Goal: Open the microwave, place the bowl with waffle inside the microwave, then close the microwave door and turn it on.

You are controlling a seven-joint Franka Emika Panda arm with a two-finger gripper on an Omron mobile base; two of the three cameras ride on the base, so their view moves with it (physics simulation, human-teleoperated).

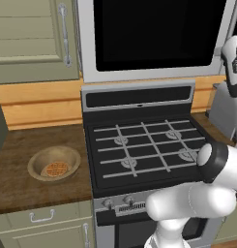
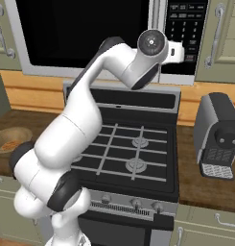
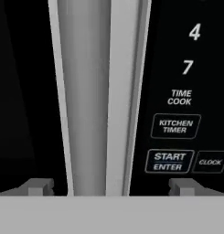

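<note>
Pincer (image 3: 111, 187) spread wide, holding nothing, straddling the vertical bar handle (image 3: 93, 91) of the microwave door (image 2: 85, 29), which fills the centre of the hand view. Door is shut. Bowl (image 1: 54, 163) with waffle (image 1: 56, 169) sits on the counter (image 1: 23, 184), lower left of the left base view. Risk: the right fingertip (image 3: 182, 186) sits near START/ENTER (image 3: 169, 161); closing off-centre could slip off the handle or brush the keypad.
</note>
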